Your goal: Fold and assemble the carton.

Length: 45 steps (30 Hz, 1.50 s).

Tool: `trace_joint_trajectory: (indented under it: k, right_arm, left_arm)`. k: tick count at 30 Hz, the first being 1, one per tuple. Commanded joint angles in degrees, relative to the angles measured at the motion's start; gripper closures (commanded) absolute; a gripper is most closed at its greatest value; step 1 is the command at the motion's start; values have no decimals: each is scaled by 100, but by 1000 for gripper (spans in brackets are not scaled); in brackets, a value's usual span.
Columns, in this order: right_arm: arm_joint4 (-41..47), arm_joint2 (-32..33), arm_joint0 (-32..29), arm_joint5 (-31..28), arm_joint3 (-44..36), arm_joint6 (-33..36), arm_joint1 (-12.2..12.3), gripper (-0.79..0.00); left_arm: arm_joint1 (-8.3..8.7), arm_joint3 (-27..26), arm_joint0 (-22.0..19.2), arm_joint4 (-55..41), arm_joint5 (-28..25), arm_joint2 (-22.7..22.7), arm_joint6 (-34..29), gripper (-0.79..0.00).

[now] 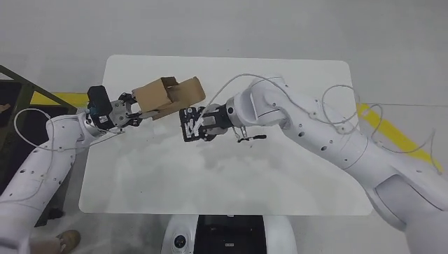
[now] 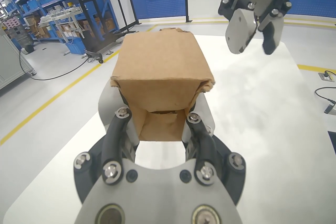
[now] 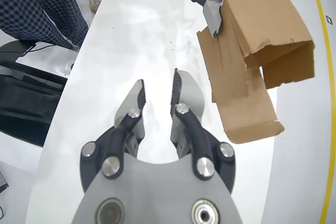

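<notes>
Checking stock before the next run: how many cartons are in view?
1. The carton is clamped in the left gripper over the table; the open right gripper is beside it, apart. Nothing seems hidden.

The white counter (image 1: 231, 177) is a rectangle with rounded corners, standing on a pale grey floor (image 1: 210, 16) marked with yellow lines (image 1: 59, 99). Its glossy top carries cloudy grey smudges (image 3: 157, 25) across the middle. A few tiny dark specks (image 3: 171, 42) lie on it among the smudges; they are too small to tell what they are.
</notes>
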Motion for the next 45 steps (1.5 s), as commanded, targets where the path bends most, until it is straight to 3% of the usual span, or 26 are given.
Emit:
trace_joint_trajectory:
  k: [1,10,17,27,30,40,45]
  right_arm:
    - [-36,-20,25,135,129,54,-54,0]
    - [-384,151,-45,670,304,272,-113,0]
    - [-605,370,-167,699,210,279,-73,0]
    - [-836,338,-175,692,296,-164,-262,0]
    - [-895,383,-179,726,377,-298,-303,0]
    - [-1109,1138,-588,1074,193,335,-9,0]
    - [-1353,1333,-736,1288,8,258,36,0]
  left_arm:
    - [-8,-63,19,30,-24,20,12,-314]
    - [-27,-244,148,96,-95,8,17,-305]
    - [-35,-363,214,128,-156,-36,8,-277]
    - [-56,-536,327,125,-182,-80,-8,-209]
    - [-61,-558,348,132,-193,-97,-18,-231]
    - [-58,-638,479,176,-204,-219,-15,-225]
    - [-58,-720,567,190,-218,-260,-35,-231]
